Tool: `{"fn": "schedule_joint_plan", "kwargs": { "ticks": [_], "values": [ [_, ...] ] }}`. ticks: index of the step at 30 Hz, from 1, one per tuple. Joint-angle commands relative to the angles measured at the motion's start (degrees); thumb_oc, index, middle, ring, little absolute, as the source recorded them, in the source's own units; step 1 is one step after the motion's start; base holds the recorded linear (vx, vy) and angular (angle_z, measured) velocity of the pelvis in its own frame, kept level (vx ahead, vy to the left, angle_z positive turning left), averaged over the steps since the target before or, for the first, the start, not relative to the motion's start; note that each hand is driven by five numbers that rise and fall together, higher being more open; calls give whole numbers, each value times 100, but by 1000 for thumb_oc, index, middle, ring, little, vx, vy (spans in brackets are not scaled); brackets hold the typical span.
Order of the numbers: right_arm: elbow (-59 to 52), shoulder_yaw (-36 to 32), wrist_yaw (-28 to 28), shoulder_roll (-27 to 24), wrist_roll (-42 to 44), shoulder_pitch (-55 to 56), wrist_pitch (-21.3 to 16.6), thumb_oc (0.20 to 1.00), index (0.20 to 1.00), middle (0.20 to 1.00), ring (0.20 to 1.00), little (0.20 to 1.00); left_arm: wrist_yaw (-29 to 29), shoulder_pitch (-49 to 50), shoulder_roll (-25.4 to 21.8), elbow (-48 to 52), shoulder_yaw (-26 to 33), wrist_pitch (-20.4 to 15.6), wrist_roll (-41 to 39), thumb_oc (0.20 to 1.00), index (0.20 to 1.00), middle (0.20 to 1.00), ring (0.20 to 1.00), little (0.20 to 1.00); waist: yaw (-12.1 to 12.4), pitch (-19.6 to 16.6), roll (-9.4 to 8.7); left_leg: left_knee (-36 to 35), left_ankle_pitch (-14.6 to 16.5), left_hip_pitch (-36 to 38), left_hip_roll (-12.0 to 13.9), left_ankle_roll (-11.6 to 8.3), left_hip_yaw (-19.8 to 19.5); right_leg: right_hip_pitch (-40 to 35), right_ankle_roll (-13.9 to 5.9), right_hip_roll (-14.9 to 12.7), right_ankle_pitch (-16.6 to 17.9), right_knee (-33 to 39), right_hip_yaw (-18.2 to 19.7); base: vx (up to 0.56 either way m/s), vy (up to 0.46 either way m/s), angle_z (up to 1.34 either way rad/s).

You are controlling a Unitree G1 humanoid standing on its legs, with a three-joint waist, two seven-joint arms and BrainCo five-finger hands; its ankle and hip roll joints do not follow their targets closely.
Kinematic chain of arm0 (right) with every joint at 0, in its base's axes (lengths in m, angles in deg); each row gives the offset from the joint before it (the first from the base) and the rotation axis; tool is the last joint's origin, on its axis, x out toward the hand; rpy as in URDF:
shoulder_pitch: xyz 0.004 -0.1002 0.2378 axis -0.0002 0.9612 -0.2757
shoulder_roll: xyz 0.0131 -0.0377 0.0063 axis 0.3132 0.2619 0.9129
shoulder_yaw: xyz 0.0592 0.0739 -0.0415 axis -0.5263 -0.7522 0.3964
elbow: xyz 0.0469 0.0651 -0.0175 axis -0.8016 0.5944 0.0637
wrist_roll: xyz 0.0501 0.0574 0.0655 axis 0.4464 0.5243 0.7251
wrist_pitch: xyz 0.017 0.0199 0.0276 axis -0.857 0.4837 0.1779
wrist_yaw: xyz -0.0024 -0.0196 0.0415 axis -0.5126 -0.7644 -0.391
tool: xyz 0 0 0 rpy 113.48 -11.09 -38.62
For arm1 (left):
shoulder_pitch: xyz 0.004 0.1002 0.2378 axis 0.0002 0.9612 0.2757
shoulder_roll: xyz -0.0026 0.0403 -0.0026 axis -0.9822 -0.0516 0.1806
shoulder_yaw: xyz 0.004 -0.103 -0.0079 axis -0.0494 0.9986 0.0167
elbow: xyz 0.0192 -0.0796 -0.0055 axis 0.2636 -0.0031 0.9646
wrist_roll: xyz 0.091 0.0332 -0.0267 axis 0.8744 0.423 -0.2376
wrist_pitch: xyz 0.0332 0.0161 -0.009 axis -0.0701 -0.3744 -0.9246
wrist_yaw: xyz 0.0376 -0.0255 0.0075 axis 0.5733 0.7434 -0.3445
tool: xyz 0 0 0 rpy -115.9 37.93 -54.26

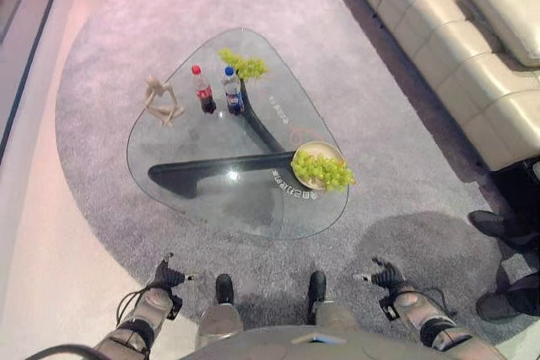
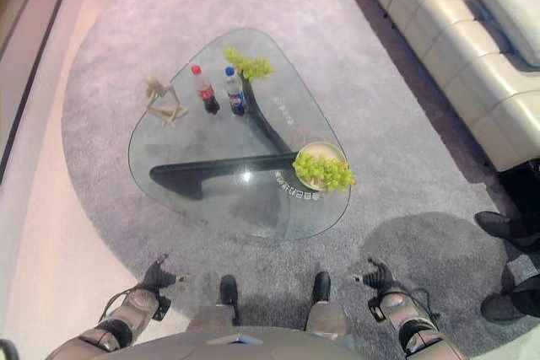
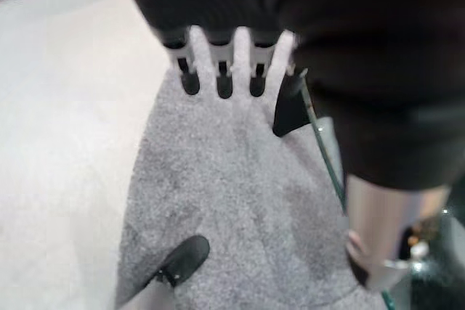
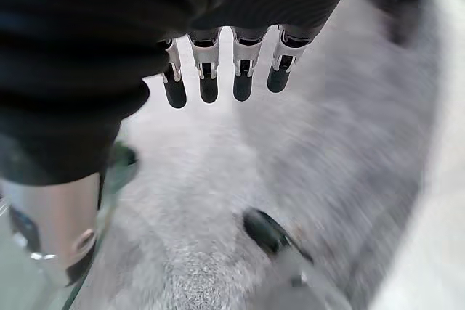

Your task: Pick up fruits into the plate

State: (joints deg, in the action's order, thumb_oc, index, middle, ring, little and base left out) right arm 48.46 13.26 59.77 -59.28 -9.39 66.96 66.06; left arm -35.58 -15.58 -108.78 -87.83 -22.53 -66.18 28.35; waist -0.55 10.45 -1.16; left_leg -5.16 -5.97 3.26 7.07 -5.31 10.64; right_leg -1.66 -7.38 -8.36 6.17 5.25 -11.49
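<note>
A bunch of green grapes (image 1: pixel 325 171) lies on a cream plate (image 1: pixel 319 153) near the right edge of the glass coffee table (image 1: pixel 194 158). A second bunch of green grapes (image 1: pixel 244 64) lies at the table's far edge, behind the bottles. My left hand (image 1: pixel 165 277) hangs low over the carpet at the near left, its fingers (image 3: pixel 221 78) straight and holding nothing. At the near right my right hand (image 1: pixel 386 276) hangs the same way, with its fingers (image 4: pixel 208 78) straight and empty. Both hands are well short of the table.
Two drink bottles, red-capped (image 1: pixel 202 90) and blue-capped (image 1: pixel 232 90), stand at the table's far side beside a wooden figurine (image 1: pixel 159 100). A cream sofa (image 1: pixel 456 31) runs along the right. A person's shoes (image 1: pixel 498 225) show at the right edge. Grey carpet surrounds the table.
</note>
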Motion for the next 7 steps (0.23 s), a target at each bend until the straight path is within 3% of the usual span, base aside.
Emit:
{"fn": "schedule_joint_plan", "kwargs": {
  "ticks": [1, 7],
  "values": [
    [436, -188, 293, 43, 165, -77, 546, 1000, 1000, 1000, 1000, 1000, -80, -168, 59, -497, 174, 1, 333, 1000, 1000, 1000, 1000, 1000, 0, -39, 4, 229, 711, 80, -52, 49, 133, -166, -113, -184, -609, -448, -387, 98, 24, -8],
    [919, -340, 584, 91, 53, -62, 1189, 1000, 1000, 1000, 1000, 1000, -428, -61, 112, -646, 202, 229, 642, 1000, 1000, 1000, 1000, 1000, 31, -283, 37, 214, 778, 351, -5, 47, 153, -434, -105, -190, -698, -459, -402, 95, 6, -2]
  ]
}}
